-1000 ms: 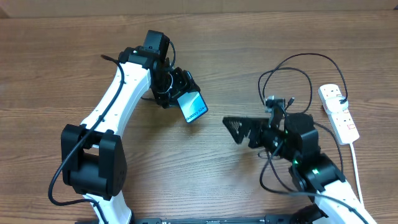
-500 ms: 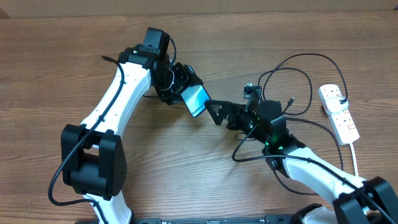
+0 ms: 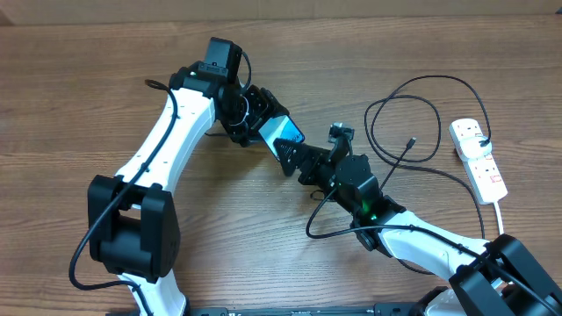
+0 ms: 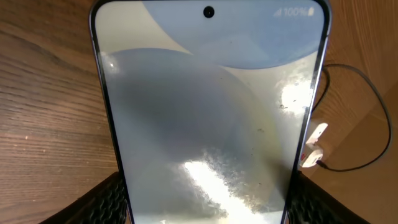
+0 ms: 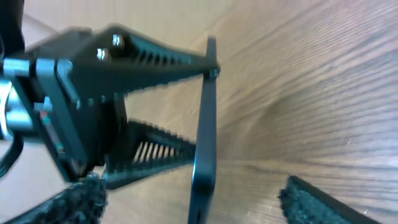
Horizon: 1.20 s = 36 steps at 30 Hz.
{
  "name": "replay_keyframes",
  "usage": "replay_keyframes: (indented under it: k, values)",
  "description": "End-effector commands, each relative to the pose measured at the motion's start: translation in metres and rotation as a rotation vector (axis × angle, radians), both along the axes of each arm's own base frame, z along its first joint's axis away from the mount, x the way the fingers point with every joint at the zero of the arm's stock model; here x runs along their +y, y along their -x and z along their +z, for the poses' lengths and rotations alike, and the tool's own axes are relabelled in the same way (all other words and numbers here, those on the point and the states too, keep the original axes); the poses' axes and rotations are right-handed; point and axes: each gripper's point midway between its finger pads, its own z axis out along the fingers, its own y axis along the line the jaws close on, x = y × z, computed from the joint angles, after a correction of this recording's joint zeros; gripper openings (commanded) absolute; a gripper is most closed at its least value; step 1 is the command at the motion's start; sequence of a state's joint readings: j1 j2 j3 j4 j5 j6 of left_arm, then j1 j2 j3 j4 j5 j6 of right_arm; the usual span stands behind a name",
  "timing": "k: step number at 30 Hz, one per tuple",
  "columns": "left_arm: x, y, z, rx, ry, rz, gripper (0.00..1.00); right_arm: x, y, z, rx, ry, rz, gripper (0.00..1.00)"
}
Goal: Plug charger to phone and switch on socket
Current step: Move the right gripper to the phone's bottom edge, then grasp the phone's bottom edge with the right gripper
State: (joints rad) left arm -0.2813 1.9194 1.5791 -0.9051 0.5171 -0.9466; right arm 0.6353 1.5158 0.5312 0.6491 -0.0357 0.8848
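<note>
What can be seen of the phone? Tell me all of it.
The phone is a slim slab with a dark frame and a glossy pale grey-blue screen under glare, a punch-hole camera at its top. The left gripper holds it tilted above the wooden table, ridged black fingers clamped on its long edges near the lower end. The open right gripper has a finger on either side of it; contact cannot be told.

The phone (image 4: 211,112) screen's corner reads "100%".
</note>
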Motion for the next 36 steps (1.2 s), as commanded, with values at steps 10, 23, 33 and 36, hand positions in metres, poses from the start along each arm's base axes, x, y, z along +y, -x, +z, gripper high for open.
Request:
replay_keyframes:
  k: [10,23,33,36]
  values:
    - [-0.038,0.013,0.012,0.002,0.064,-0.078,0.56,-0.012,-0.014,0.009,-0.039,0.002,-0.106,0.74]
    - [-0.045,0.016,0.015,0.004,0.090,-0.094,0.55,-0.014,-0.016,-0.002,-0.021,0.023,-0.124,0.52]
    - [-0.044,0.016,0.015,0.001,0.083,-0.093,0.55,-0.008,-0.014,-0.008,-0.007,0.023,-0.093,0.41]
    - [-0.044,0.016,0.014,0.001,0.082,-0.093,0.55,-0.007,-0.013,-0.007,-0.009,0.017,-0.082,0.35]
